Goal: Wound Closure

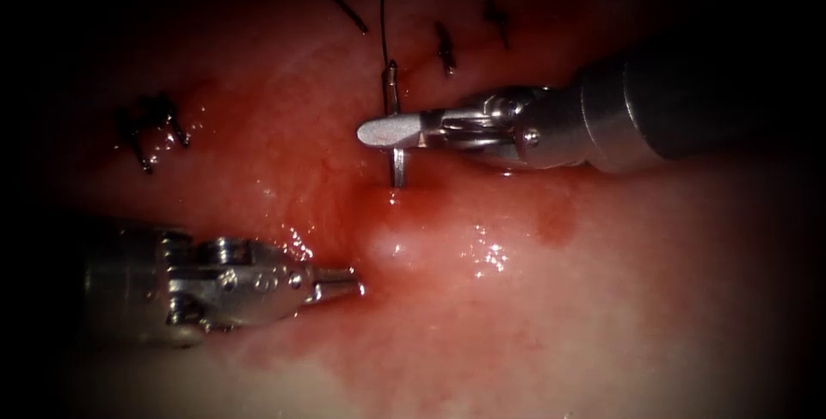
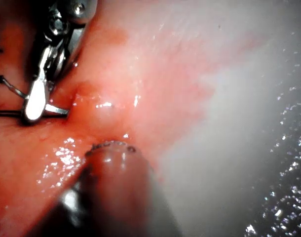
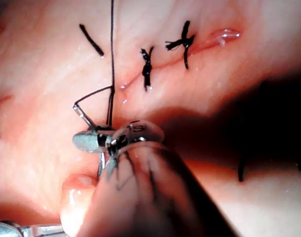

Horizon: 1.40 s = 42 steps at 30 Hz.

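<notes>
Needle (image 1: 395, 122) clamped mid-curve by right end effector (image 1: 389, 131).

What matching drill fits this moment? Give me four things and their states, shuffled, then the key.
Things:
1. right gripper
2. left gripper
3. needle
4. thread

States:
A. runs up from the needle's tail end
B. shut, holding nothing, low on the cut's left
C. upright, lower end at the tissue
D. shut on the needle, mid-curve

Pairs: 1-D, 2-B, 3-C, 4-A
</notes>
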{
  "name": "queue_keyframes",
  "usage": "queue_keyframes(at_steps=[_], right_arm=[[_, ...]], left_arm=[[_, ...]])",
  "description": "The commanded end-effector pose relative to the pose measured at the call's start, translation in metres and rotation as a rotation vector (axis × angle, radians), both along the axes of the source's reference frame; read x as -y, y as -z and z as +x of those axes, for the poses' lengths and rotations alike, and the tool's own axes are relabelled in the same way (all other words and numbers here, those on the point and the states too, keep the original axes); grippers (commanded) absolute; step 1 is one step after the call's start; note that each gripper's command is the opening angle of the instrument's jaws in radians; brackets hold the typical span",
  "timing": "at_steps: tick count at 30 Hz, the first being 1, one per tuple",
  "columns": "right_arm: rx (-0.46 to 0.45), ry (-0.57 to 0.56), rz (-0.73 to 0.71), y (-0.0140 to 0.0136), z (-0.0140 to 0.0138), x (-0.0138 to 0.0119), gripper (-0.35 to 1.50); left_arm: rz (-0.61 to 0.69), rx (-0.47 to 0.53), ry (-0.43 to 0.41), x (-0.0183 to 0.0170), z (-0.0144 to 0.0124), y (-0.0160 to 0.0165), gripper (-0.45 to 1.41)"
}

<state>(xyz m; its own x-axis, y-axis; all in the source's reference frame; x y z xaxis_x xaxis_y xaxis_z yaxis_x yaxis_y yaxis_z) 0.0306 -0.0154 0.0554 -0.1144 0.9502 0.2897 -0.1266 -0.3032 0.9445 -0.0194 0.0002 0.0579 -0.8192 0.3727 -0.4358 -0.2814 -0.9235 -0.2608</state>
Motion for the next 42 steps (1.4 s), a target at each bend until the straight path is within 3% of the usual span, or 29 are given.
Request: queue_keyframes(at_steps=[1,18,42], right_arm=[[-0.011,-0.008,0.018,-0.0002,0.0006,0.0007,-0.35],[-0.082,-0.005,0.216,0.0013,0.0014,0.0037,-0.35],[-0.074,0.028,0.297,0.0024,0.0012,0.0084,-0.35]], left_arm=[[0.003,0.001,-0.002,0.0010,-0.0006,-0.0005,0.05],[0.003,0.001,-0.002,0.0010,-0.0006,-0.0005,0.04],[0.004,0.001,-0.002,0.0009,-0.0005,-0.0005,0.02]])
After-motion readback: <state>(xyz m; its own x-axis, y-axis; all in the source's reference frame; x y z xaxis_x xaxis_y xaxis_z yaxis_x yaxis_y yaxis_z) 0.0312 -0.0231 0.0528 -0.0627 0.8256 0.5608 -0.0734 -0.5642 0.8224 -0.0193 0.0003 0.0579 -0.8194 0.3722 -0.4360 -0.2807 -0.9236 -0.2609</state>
